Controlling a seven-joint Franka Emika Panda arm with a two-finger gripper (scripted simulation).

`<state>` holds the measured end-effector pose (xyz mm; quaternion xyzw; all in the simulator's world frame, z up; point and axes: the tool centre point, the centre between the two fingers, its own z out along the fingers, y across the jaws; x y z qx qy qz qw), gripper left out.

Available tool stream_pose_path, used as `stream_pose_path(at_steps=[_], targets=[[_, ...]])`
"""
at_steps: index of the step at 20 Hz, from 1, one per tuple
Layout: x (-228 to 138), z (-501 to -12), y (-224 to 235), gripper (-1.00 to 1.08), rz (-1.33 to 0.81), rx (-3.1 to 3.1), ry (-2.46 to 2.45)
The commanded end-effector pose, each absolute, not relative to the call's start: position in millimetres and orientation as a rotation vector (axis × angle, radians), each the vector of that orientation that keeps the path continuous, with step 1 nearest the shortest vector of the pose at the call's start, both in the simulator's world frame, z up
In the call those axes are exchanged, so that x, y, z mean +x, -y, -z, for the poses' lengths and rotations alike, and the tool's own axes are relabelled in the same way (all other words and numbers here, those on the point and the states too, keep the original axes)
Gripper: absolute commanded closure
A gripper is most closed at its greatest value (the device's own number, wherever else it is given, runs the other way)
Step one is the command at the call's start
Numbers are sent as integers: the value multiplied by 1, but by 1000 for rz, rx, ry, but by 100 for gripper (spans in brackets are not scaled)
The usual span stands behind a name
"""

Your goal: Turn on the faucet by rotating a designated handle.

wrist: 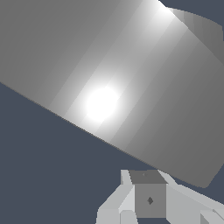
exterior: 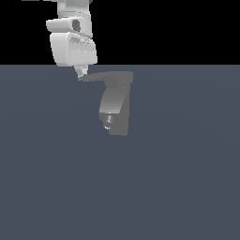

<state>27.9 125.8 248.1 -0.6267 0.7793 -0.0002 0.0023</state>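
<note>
Faucet (exterior: 115, 110) handle (exterior: 101, 76) tip met by gripper (exterior: 81, 72) at nine o'clock; finger spread unclear; sideways push next.

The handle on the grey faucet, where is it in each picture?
Exterior view: the handle is the thin flat lever sticking out from the faucet's top toward that view's left, its tip at the gripper.
Wrist view: the big shiny grey surface may be the handle or the faucet up close; I cannot tell which.
Shared landmark: the dark blue-grey floor.
</note>
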Motion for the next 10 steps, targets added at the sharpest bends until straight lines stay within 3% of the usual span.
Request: stream_pose_path(at_steps=[1, 10], targets=[[21, -248, -117, 108, 2, -1956, -2458], [-2, -248, -107, 108, 1, -1946, -2466]])
